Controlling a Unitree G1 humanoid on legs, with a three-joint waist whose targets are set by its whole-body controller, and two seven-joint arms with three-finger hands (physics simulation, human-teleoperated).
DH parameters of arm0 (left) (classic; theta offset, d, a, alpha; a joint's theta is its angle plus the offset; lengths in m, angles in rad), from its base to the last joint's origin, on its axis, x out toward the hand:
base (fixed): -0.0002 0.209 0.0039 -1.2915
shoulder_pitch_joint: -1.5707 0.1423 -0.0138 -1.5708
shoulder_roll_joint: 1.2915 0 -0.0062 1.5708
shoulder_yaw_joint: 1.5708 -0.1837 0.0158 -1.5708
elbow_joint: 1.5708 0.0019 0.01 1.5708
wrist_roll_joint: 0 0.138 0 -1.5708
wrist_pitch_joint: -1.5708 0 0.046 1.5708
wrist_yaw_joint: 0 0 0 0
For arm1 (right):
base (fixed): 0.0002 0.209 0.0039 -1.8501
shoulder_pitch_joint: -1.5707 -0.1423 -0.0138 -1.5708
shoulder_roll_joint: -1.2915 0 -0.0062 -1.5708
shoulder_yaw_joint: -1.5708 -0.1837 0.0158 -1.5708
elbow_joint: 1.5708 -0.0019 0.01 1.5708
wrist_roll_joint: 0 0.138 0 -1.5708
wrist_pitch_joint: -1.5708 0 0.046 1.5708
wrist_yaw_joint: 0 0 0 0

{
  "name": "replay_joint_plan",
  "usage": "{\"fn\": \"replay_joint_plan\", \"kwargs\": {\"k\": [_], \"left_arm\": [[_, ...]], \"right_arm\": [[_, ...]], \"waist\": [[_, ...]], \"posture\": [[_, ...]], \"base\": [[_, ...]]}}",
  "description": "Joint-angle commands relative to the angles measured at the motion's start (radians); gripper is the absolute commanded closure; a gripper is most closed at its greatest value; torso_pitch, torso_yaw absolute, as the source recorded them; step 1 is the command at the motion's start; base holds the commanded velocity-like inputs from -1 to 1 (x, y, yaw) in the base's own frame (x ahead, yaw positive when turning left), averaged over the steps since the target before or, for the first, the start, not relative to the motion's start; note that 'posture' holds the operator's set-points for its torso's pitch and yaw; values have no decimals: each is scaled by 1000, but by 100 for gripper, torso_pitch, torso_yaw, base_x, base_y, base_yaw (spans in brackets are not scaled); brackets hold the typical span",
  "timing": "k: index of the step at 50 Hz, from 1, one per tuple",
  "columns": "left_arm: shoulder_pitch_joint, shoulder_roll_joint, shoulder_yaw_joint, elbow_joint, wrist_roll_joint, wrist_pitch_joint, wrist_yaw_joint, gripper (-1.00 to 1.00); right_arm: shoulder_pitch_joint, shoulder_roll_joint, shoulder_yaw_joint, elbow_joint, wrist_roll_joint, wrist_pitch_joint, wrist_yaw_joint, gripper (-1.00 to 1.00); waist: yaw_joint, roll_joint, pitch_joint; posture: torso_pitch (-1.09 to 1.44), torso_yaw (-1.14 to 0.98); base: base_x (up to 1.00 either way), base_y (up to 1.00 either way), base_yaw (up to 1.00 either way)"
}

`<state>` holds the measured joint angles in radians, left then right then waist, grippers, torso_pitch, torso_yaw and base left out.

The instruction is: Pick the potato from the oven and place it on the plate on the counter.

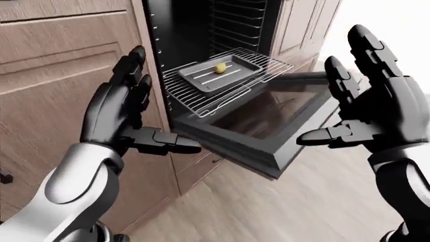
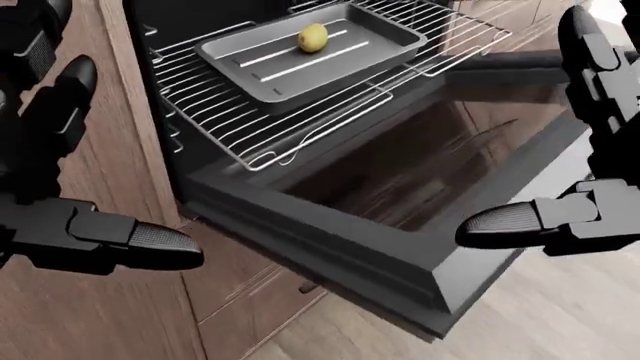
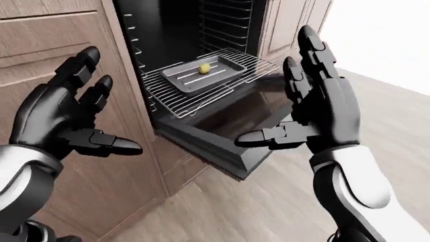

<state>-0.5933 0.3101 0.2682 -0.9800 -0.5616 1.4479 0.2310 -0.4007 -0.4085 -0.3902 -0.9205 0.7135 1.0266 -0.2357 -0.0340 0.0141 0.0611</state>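
Note:
A small yellow potato (image 2: 313, 37) lies in a grey baking tray (image 2: 375, 46) on the pulled-out wire rack (image 2: 250, 112) of the open oven (image 1: 195, 35). The oven door (image 2: 400, 202) hangs down below the rack. My left hand (image 1: 131, 118) is raised open at the left, in line with the wooden cabinet beside the oven. Spread open at the right, my right hand (image 1: 356, 113) hovers over the door's right end. Both hands are well short of the potato and hold nothing. No plate or counter is in view.
Wooden cabinet fronts (image 1: 60, 55) flank the oven on the left and more stand at the right (image 1: 302, 30). Light wood floor (image 1: 289, 206) runs under the open door. Empty rack rails (image 3: 225, 27) line the dark oven cavity.

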Motion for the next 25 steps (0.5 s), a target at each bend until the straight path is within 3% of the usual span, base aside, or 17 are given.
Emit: {"fn": "replay_joint_plan", "kwargs": {"k": [1, 3, 4, 5, 6, 7, 8, 11, 12, 13, 15, 17, 19, 20, 24, 25], "left_arm": [[-26, 2, 7, -16, 35, -23, -22, -100], [-32, -3, 7, -16, 54, -16, -35, -100], [-36, -7, 9, -21, 61, -8, -40, -100], [-40, -11, 7, -24, 70, -3, -46, -100], [-48, -15, 7, -25, 77, 4, -51, -100], [-52, -19, 5, -28, 86, 10, -57, -100], [-52, -21, 5, -29, 92, 11, -61, -100], [-38, -24, 1, -22, 120, -8, -84, -100], [-42, -27, 3, -24, 127, -2, -90, -100], [-44, -28, 2, -21, 136, -3, -98, -100], [-50, -32, 5, -26, 148, 6, -109, -100], [-63, -35, 12, -31, 160, 23, -120, -100], [-67, -39, 11, -35, 173, 30, -131, -100], [-71, -40, 9, -33, 181, 30, -136, -100], [-94, -37, 8, -19, 208, 39, -158, -100], [-113, -34, 15, -13, 212, 51, -164, -100]], "right_arm": [[-21, -10, -6, -17, -16, -20, 6, -100], [-30, -13, -21, -23, -7, -1, 5, -100], [-30, -16, -27, -24, -5, 2, 7, -100], [-27, -19, -32, -25, -4, 3, 11, -100], [-28, -21, -34, -26, -3, 7, 10, -100], [-29, -23, -35, -28, -4, 9, 8, -100], [-31, -22, -36, -29, -1, 13, 6, -100], [-25, -21, -21, -19, -20, 1, 13, -100], [-28, -21, -15, -20, -26, 4, 14, -100], [-35, -23, -10, -23, -30, 15, 15, -100], [-38, -24, -10, -24, -40, 21, 22, -100], [-46, -27, -11, -30, -49, 37, 28, -100], [-49, -32, -4, -37, -66, 50, 35, -100], [-46, -37, 13, -30, -95, 45, 45, -100], [-81, -33, 36, -29, -172, 85, 90, -100], [-92, -34, 33, -25, -183, 89, 104, -100]], "waist": [[-1, 1, -17], [-1, -13, -20], [-2, -37, -23], [-15, -90, -42], [8, -61, -20], [0, -53, -23], [-5, -30, -27], [4, 60, 1], [16, 107, -18], [24, 76, 3], [17, 76, -17], [20, 61, -29], [28, 39, -26], [48, 24, -12], [53, -41, -4], [56, -62, -30]], "posture": [[0, 0], [0, 0], [0, 0], [0, 0], [0, 0], [0, 0], [0, 0], [0, 0], [0, 0], [0, 0], [0, 0], [0, 0], [0, 0], [0, 0], [0, 0], [0, 0]], "base": [[0, 0, -100], [0, 0, -100], [0, 0, -100], [0, 0, -100], [0, 0, -100], [0, 0, -100], [0, 0, -100], [0, 0, -100], [0, 0, -100], [0, 0, -100], [0, 0, -100], [0, 0, -100], [0, 0, -91], [0, 0, 0], [0, 0, 0], [23, 9, 0]]}}
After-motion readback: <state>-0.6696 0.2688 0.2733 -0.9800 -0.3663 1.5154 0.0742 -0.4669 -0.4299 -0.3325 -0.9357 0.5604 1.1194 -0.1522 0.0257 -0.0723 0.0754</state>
